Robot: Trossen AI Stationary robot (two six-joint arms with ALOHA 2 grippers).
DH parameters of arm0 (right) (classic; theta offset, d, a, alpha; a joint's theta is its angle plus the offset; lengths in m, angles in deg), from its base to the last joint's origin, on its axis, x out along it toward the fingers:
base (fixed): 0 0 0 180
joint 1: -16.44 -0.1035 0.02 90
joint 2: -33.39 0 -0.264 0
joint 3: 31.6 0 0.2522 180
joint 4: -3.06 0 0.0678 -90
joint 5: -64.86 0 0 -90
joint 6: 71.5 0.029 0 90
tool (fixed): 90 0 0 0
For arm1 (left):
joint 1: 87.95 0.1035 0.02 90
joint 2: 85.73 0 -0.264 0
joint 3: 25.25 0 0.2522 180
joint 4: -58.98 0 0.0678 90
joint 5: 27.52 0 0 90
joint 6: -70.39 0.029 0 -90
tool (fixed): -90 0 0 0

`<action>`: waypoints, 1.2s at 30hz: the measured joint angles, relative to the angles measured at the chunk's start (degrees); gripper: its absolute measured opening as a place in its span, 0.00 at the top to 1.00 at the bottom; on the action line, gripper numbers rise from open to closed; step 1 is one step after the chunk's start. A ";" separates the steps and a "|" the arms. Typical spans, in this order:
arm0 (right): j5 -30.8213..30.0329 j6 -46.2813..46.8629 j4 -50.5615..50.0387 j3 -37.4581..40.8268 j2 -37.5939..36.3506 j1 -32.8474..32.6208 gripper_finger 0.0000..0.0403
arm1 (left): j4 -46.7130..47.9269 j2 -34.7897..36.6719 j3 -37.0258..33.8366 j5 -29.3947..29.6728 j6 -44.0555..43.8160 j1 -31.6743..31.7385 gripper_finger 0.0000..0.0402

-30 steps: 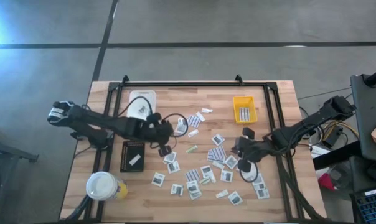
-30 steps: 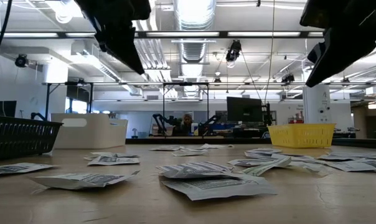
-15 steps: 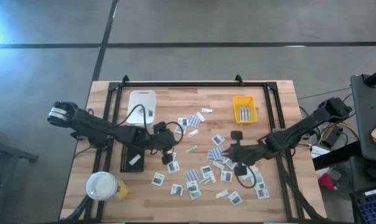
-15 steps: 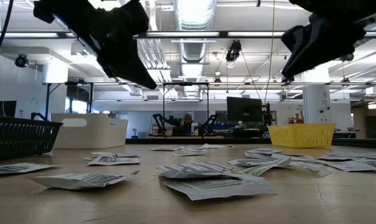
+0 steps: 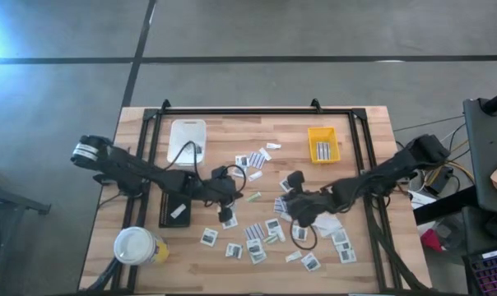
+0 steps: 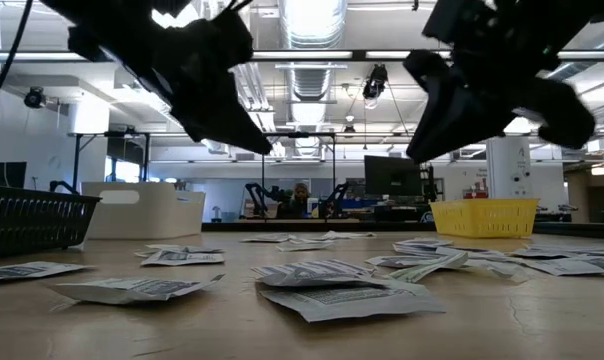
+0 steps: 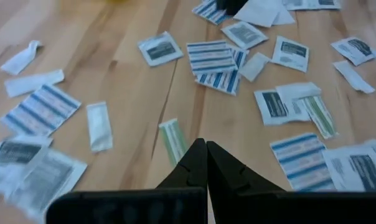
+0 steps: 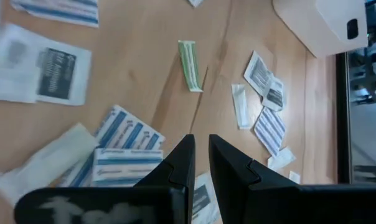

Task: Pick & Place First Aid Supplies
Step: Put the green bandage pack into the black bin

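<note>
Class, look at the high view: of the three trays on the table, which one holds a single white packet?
The black tray, at the left near the cup: one white packet lies in it. The yellow tray holds several pieces; what the white tray holds is unclear.

Wooden table bears scattered packets, three trays, a cup.

Grey concrete floor crossed by dark seams surrounds the wooden table, while ceiling ducts and strip lights hang over a workshop.
</note>
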State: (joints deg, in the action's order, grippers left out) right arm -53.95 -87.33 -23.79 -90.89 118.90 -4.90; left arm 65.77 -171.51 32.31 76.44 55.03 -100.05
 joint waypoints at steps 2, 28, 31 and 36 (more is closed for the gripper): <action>0.14 -1.16 -0.04 -0.80 1.76 0.62 0.89 | -1.12 -2.56 0.31 -0.02 0.55 0.24 1.00; 0.90 -11.02 0.20 -10.17 14.03 3.25 0.76 | -3.57 -18.07 3.84 0.26 -2.93 3.55 1.00; 2.43 -14.79 2.09 -9.27 14.08 3.47 0.74 | -3.53 -18.15 3.84 0.26 -4.26 3.59 1.00; 3.86 -20.35 7.98 -7.78 14.11 4.70 0.74 | -3.34 -18.21 3.84 0.26 -5.44 3.61 1.00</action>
State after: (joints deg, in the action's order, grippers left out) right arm -50.09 -107.68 -15.81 -98.67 133.00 -0.19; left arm 62.43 -189.72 36.15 76.70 49.59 -96.44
